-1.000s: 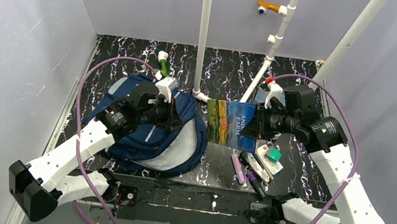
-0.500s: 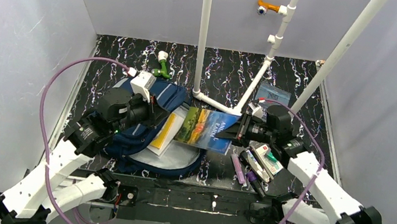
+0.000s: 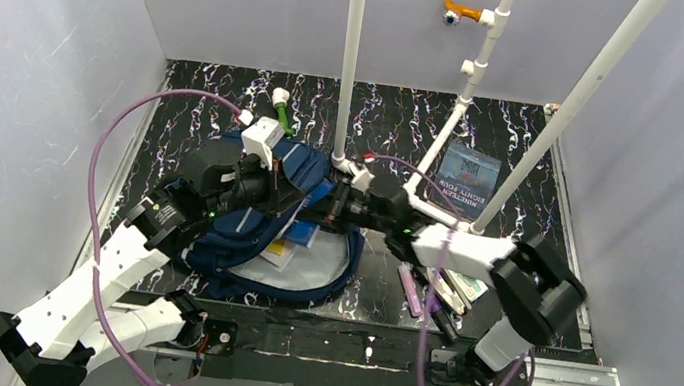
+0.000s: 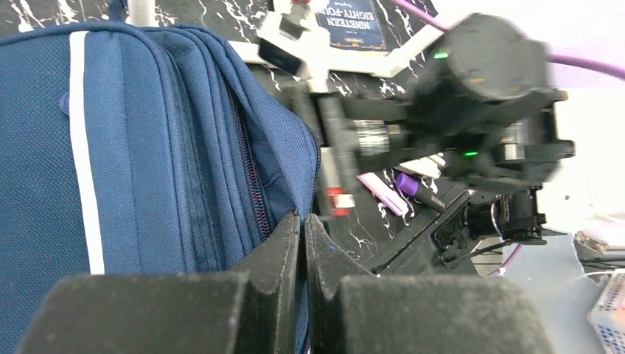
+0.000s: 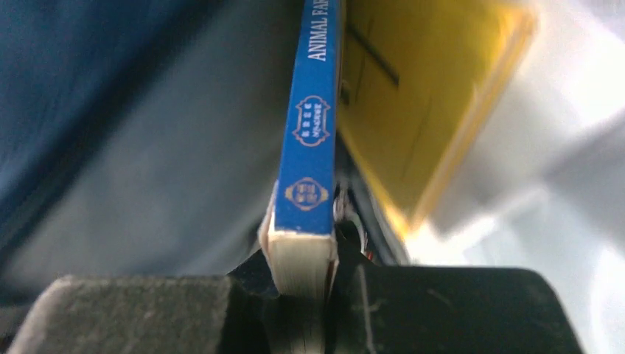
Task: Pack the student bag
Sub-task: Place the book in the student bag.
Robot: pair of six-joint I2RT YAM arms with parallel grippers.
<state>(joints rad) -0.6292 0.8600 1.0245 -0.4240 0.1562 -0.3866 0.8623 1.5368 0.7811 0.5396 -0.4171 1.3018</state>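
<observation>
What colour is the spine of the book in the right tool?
Blue, with gold emblems; the right wrist view shows the spine best.

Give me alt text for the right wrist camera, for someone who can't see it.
The right gripper clamps one end of a blue-spined book, set between the navy student bag and a yellow book.

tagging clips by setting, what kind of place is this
Probably a robot lab work cell, not a classroom: plain grey walls box in a black marbled table, and a white pipe frame stands on it.
</observation>
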